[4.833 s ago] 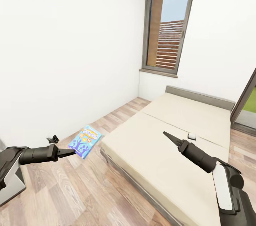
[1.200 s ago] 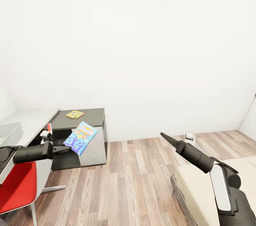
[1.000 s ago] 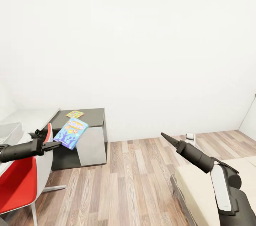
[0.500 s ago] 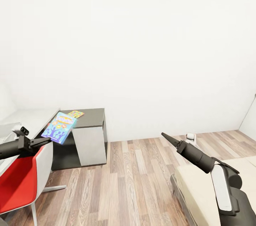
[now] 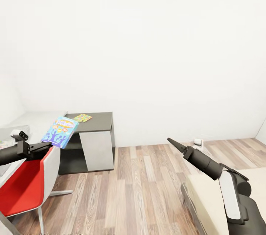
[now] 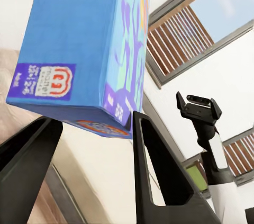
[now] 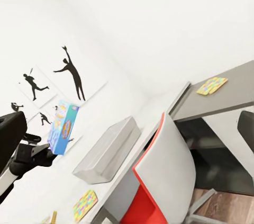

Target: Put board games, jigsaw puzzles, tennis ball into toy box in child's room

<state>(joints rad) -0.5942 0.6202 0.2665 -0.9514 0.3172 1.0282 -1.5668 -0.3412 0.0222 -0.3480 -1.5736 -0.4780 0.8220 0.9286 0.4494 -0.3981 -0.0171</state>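
I'm carrying one board game (image 5: 60, 132) in the left gripper (image 5: 46, 147), and the grip is what worries me most: in the left wrist view the two fingers are pinching the blue box (image 6: 84, 44) only at its bottom edge, so most of the box hangs out past the tips and tilts away from them. Any jerk of the arm or a bump and I reckon it levers right out. The red chair (image 5: 27, 187) sits directly under that arm, between me and the table (image 5: 37, 121), so it's easy to clip the seat back while reaching over. In the right wrist view I can see a grey open box on the table that I take for the toy box (image 7: 106, 150) (can't be sure from this angle), with flat colourful things lying near it, probably a puzzle (image 7: 84, 205). Another colourful flat piece (image 5: 82, 117) lies on the dark cabinet (image 5: 98, 118) beside the table. If I let go too early or off to the side, the game lands on the tabletop or slides off onto the floor. The right gripper (image 5: 173, 142) is empty, fingers spread wide open, hanging over the floor beside the bed (image 5: 218, 198); swinging the base could catch it on the bed corner.
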